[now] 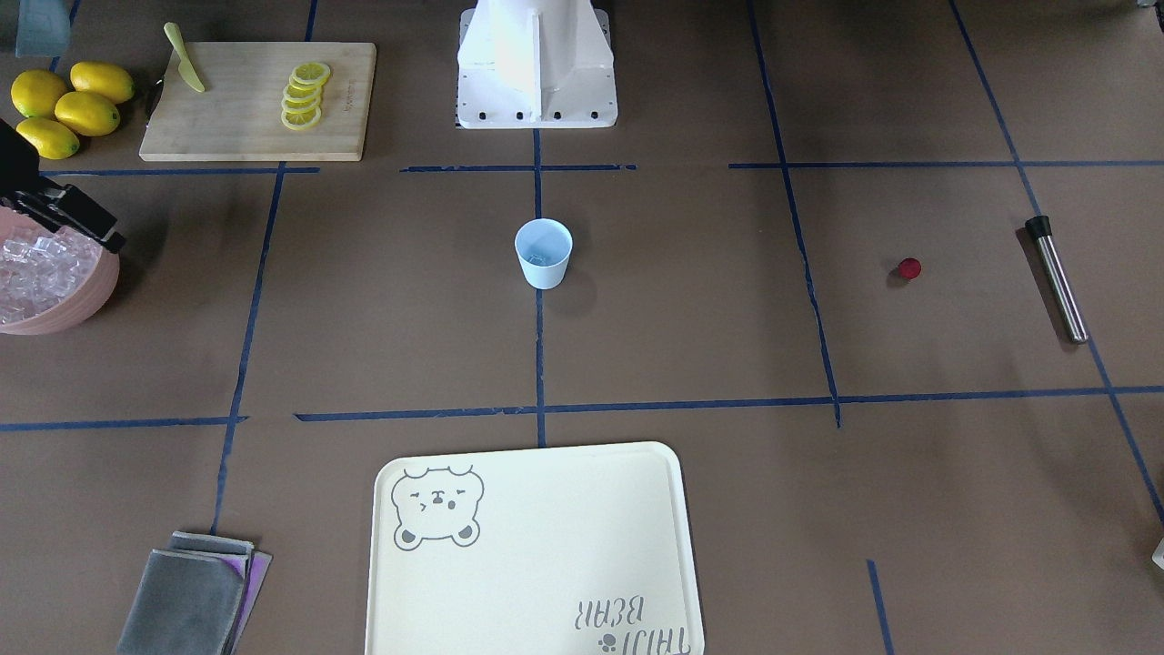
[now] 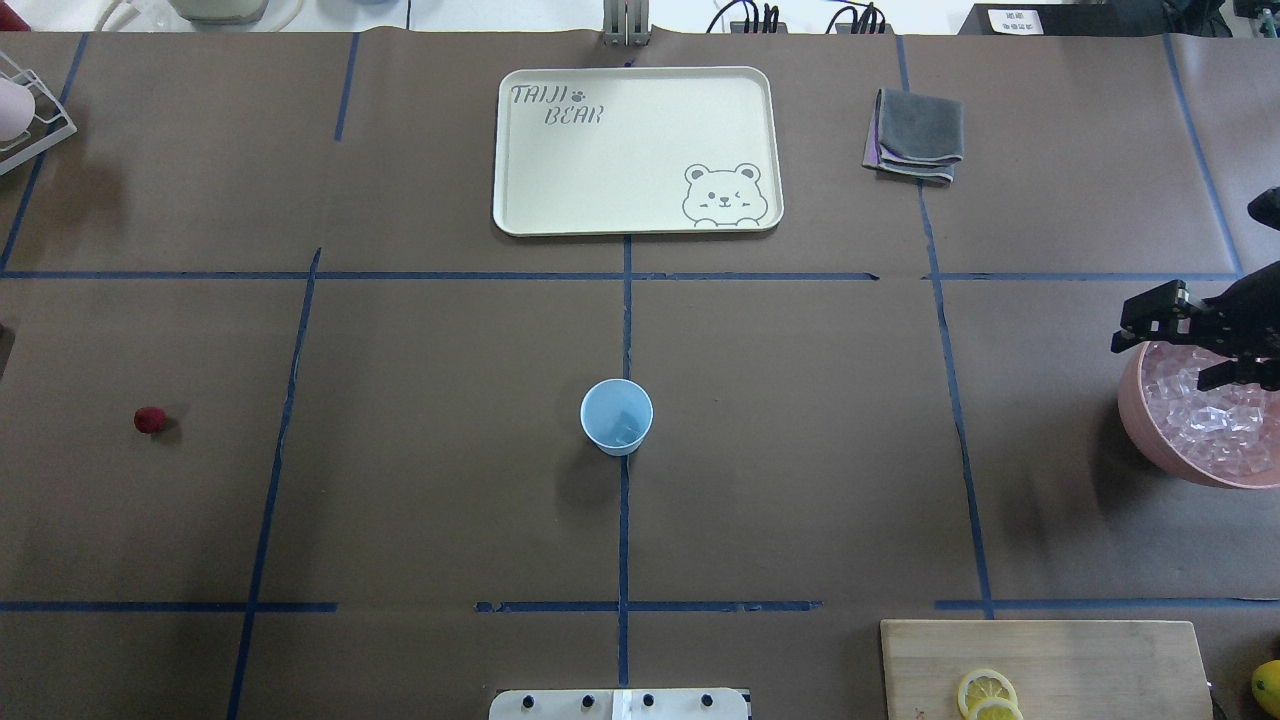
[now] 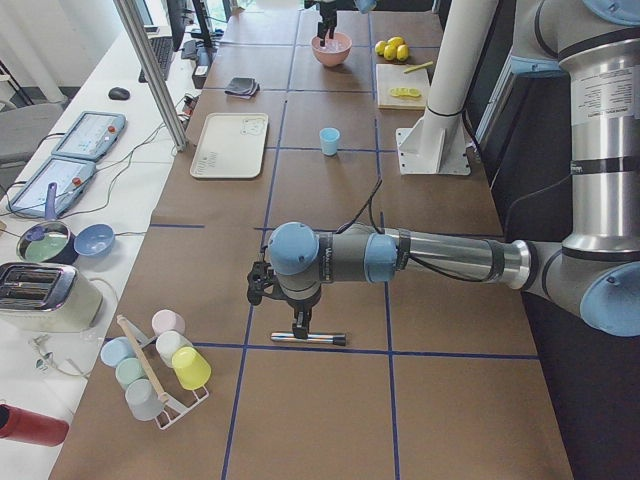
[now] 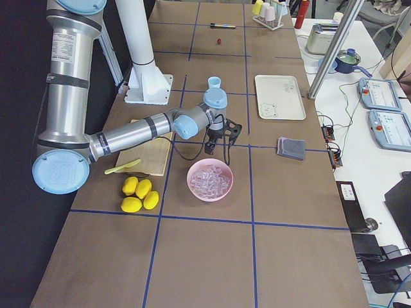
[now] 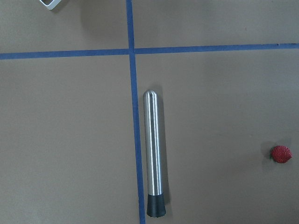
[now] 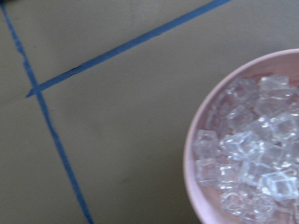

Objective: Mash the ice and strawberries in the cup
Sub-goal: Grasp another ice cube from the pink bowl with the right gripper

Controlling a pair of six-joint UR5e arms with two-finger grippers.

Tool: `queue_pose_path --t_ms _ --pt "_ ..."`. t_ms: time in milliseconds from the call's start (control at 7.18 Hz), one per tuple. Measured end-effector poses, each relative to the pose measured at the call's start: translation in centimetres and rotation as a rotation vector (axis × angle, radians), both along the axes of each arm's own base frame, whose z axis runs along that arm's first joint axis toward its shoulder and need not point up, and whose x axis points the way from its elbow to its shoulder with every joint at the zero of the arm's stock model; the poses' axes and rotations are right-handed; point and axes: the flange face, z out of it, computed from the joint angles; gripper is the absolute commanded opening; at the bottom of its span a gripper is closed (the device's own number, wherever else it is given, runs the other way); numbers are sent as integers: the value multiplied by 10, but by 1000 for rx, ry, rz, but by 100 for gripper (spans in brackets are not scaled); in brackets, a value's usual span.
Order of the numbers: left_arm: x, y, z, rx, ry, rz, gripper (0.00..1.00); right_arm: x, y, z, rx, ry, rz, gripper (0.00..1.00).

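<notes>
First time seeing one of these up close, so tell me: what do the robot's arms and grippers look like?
The left arm and right arm are silver-grey tubes joined by rounded pale-blue caps, one bearing a UR logo. A thin black cable loops to each black tool, the left gripper and right gripper.

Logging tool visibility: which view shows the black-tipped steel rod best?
The left wrist view: the steel rod lies whole and large beside a blue tape line. Front-facing shows it smaller near the frame's edge; both side views, tiny; the right wrist view, not at all; overhead I cannot make it out.
</notes>
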Motion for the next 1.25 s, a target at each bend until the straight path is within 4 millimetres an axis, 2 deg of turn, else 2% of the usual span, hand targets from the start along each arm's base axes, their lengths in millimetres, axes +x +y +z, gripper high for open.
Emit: queue_pose_path --t_ms 418,697,1254 --pt "1 0 -2 1 19 -2 100 9 7 59 -89 61 -5 92" --pt "1 0 -4 2 21 -3 100 9 8 73 -110 74 -10 88" --pt "1 0 -8 10 22 -3 100 8 10 84 -140 84 -7 81"
